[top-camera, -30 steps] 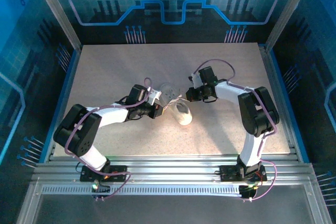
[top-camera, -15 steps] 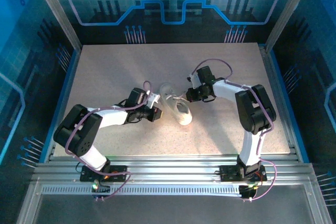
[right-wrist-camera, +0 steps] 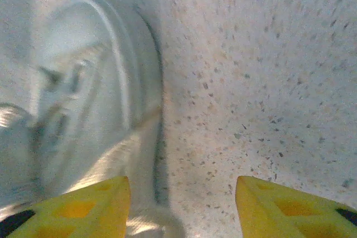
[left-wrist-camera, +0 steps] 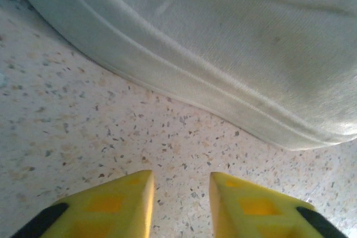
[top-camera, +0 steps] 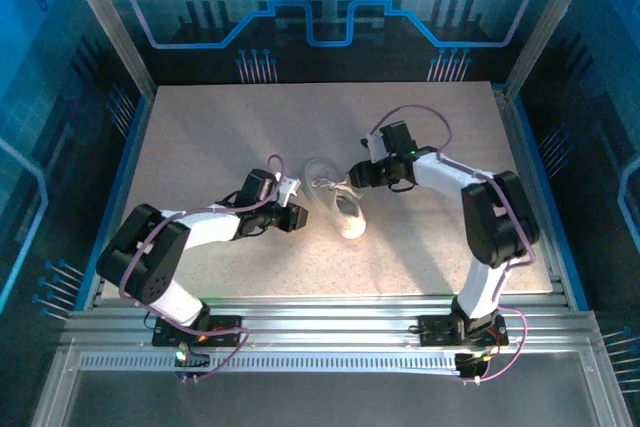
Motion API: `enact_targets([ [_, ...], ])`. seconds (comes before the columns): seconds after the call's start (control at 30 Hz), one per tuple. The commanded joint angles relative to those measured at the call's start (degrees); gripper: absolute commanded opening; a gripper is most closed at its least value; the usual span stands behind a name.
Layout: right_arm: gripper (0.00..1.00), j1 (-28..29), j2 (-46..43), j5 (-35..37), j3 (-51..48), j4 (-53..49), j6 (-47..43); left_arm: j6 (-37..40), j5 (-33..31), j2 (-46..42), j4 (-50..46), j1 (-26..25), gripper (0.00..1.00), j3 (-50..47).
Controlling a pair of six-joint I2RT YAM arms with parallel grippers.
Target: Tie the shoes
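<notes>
The speckled surface [top-camera: 430, 237] carries the white sneaker [top-camera: 340, 209] — it lies just ahead of my left fingers [left-wrist-camera: 122, 204], which are slightly apart, gripping nothing. My right fingers [right-wrist-camera: 83, 207] are spread wide and empty — the sneaker is ahead, toward the left one.

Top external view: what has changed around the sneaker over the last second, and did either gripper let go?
Both grippers opened. The left gripper drew back slightly from the sneaker toward the near edge, and its jaws are now empty over the table. The right gripper shifted slightly toward the far edge and is also empty. What they held before cannot be told. The sneaker stayed put.
</notes>
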Motion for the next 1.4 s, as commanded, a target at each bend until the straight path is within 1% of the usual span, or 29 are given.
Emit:
enact_targets([
  [0.0, 0.54, -2.55, -5.92, -1.70, -1.58, 0.77, 2.19, 0.65, -2.08, -5.00, 1.10, 0.54, 0.35, -0.27],
  [0.07, 0.54, -3.61, -7.64, -2.70, -2.63, 0.49, 2.98, 1.12, -1.95, -6.22, 0.33, 0.63, 0.35, 0.69],
  [0.13, 0.54, -3.79, -8.56, -3.51, -3.49, 0.22, 3.57, 2.80, -0.28, -6.60, -0.79, 0.59, 0.34, 2.47],
  [0.27, 0.54, -3.75, -8.37, -6.07, -6.43, 1.86, 7.74, 7.49, 1.55, -4.43, -5.39, 0.41, 0.32, 9.12],
  [0.4, 0.55, -4.38, -7.51, -7.74, -10.31, 5.04, 11.99, 11.11, 3.53, 1.94, -10.92, 0.40, 0.31, 19.77],
  [0.53, 0.54, -4.94, -7.29, -7.13, -14.29, 6.49, 14.16, 11.59, 5.64, 10.11, -15.82, 0.36, 0.29, 29.29],
  [0.63, 0.54, -4.93, -7.58, -6.69, -17.17, 6.22, 14.76, 11.00, 6.73, 15.28, -18.78, 0.32, 0.27, 33.26],
  [0.77, 0.52, -3.84, -7.41, -7.58, -20.66, 7.66, 16.81, 9.95, 7.61, 17.16, -20.63, 0.34, 0.24, 33.14],
  [1.0, 0.49, 2.49, -5.22, -11.76, -25.42, 17.52, 25.81, 8.34, 8.66, 13.42, -21.26, 1.93, 0.21, 27.59],
  [1.17, 0.48, 7.17, -3.54, -13.51, -25.58, 23.33, 30.50, 8.25, 9.37, 10.29, -22.21, 4.10, 0.21, 26.13],
  [1.23, 0.48, 8.58, -3.23, -13.94, -25.42, 24.94, 31.47, 8.03, 9.47, 8.88, -22.21, 5.31, 0.22, 25.61],
  [1.37, 0.48, 9.48, -5.28, -12.52, -25.30, 24.11, 31.20, 7.99, 9.29, 5.20, -21.68, 7.92, 0.29, 23.82],
])
